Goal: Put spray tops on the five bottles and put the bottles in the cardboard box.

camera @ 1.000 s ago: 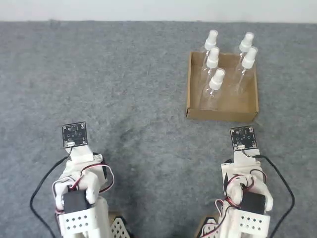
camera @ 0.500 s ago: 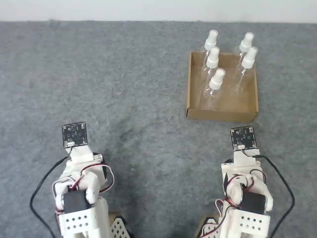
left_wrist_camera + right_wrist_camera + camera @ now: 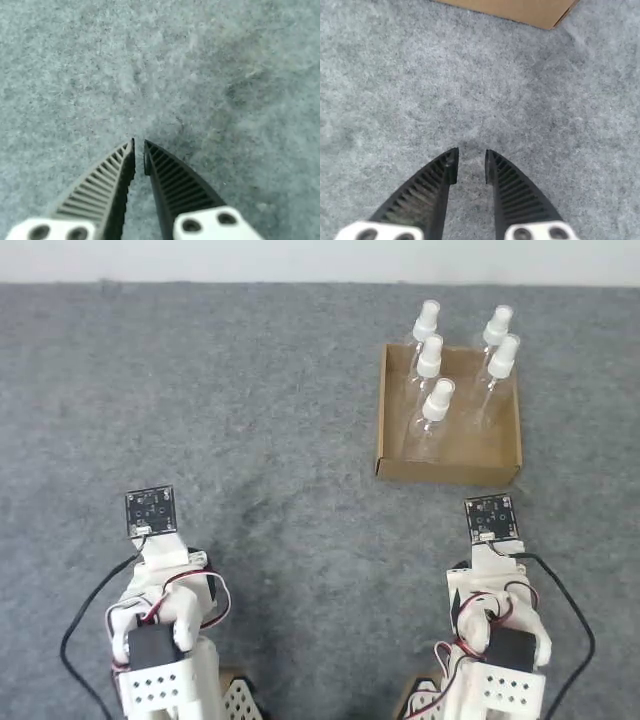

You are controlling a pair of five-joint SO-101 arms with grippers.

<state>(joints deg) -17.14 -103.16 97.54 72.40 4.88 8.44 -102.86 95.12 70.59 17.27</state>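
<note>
Overall: judged from the high view, the task looks complete; no bottle is left outside the box.
Bottles: five bottles [image 3: 437, 405] are stood upright inside the cardboard box [image 3: 445, 472], each fitted with a white spray top [image 3: 430, 358]; two rows are formed at the far side, with one bottle nearer the front wall.
Why so placed: uprightness is kept by the bottles' own flat bases, it is judged.
Left end effector [image 3: 139, 144]: closed to a thin slit, nothing held, hung just above the grey surface [image 3: 250, 390].
Right end effector [image 3: 471, 154]: parted a little, nothing held; a box corner [image 3: 520, 10] is seen well ahead of it.
Arms: left arm [image 3: 165, 610] and right arm [image 3: 495, 610] are folded back at the near edge.
Open room: wide bare carpet is left between arms and box; the box front wall is the closest obstacle to the right arm.
</note>
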